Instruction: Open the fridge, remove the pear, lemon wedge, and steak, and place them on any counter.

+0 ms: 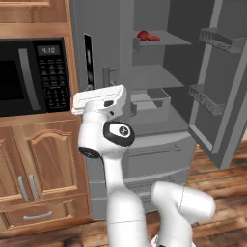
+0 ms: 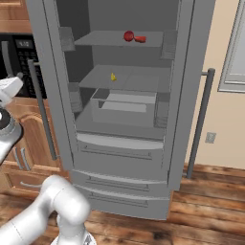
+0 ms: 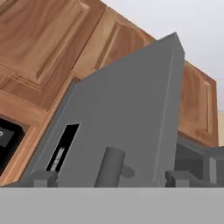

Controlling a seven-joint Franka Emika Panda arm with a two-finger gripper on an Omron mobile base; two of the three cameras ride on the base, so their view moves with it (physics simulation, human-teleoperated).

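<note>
The grey fridge (image 2: 119,143) stands with both upper doors swung open. On its top shelf lies the red steak (image 2: 140,39) (image 1: 153,37), with a round red piece (image 2: 128,36) beside it; I cannot tell whether that is the pear. The tiny yellow lemon wedge (image 2: 113,76) rests on the middle shelf. My gripper (image 3: 111,177) is open at the left door's bar handle (image 3: 109,168), one fingertip on each side of it and clear of it. The white hand (image 1: 103,99) sits just below the black display panel (image 1: 88,60). The counter is out of view.
A black microwave (image 1: 29,72) sits in wooden cabinets (image 1: 43,159) left of the fridge. The right door (image 1: 217,82) juts out with door bins, its handle (image 2: 201,119) toward the wall. A grey bin (image 2: 124,107) lies on the lower shelf, above drawers (image 2: 119,186).
</note>
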